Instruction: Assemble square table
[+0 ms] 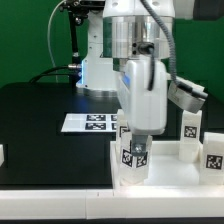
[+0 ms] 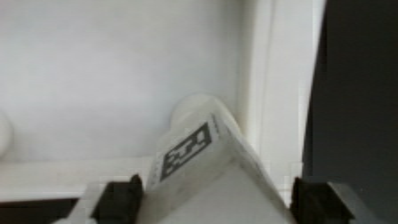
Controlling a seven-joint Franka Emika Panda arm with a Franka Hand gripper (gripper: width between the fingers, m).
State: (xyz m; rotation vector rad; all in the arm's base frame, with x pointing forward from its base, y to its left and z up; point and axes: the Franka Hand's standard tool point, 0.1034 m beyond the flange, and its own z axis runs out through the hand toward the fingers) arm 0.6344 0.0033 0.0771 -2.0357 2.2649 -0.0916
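My gripper [image 1: 137, 150] is shut on a chunky white leg [image 1: 127, 157] with a black-and-white tag. It holds the leg over the corner of the white square tabletop [image 1: 176, 172] toward the exterior view's left. In the wrist view the leg [image 2: 205, 150] lies tilted between my two dark fingers [image 2: 121, 200], which press on its sides, so my gripper [image 2: 224, 202] is closed on it. Below it are the tabletop's flat face [image 2: 107, 80] and its raised rim [image 2: 279, 70]. Two more tagged legs [image 1: 188, 125] [image 1: 213, 152] stand at the tabletop's far side.
The marker board [image 1: 90, 122] lies on the black table behind the arm, toward the exterior view's left. A long white bar [image 1: 60, 194] runs along the table's front edge. A small white piece [image 1: 2, 153] shows at the left edge.
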